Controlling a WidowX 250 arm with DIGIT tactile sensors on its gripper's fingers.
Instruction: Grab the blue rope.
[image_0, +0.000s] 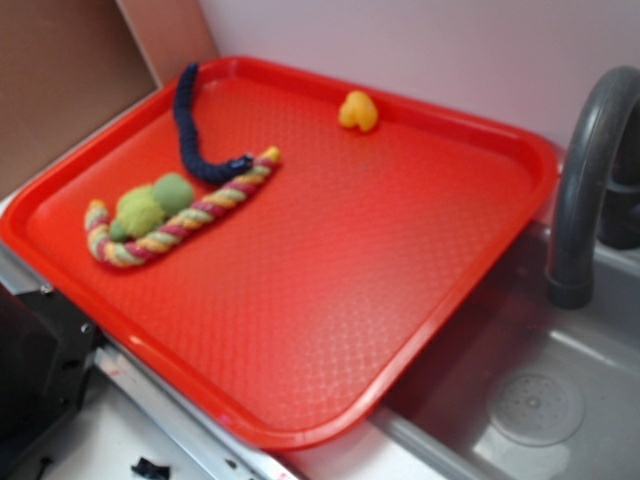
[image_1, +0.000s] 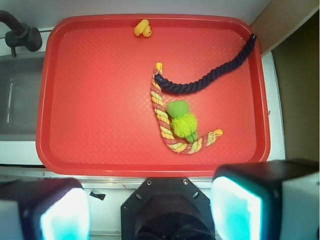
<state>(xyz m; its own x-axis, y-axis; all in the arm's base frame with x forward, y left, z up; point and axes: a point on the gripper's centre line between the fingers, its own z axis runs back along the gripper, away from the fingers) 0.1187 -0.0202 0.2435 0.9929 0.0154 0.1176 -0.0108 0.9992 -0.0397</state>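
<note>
Navy blue rope, red-yellow-green twisted rope, red dimpled tray, yellow toy.

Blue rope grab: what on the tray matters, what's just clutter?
Job:
- blue rope, one end touching the striped rope, other end at the tray's rim
- gripper, high above, fingers apart, empty

Clutter:
- striped rope
- green toy beside it
- yellow toy
- tray
- faucet
</note>
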